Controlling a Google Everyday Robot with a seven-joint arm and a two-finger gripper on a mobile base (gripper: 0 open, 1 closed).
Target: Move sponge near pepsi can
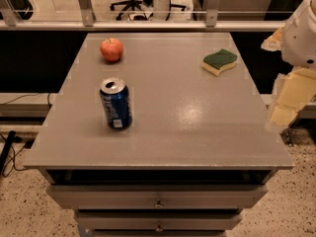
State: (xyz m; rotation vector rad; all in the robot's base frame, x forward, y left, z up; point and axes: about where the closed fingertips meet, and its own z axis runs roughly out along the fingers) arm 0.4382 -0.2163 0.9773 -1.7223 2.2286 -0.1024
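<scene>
Hand (282,113) hangs off the grey desk's (187,122) right edge, sponge not yet reached.
Camera view: the flat green-topped, yellow-foam sponge (219,61) lies beyond and left of the hand, untouched; the blue metal pepsi can (115,103) stands further left, well apart. Best to approach squarely over the sponge's narrow width. The hand is fully open.

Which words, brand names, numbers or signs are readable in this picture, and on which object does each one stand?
No text can be quoted here.
On the pepsi can: white markings on the blue label, too blurred to read.
On the sponge, the apple, the table and the drawers: no text visible.
On the gripper, at the right edge beside the table: no text visible.
</scene>
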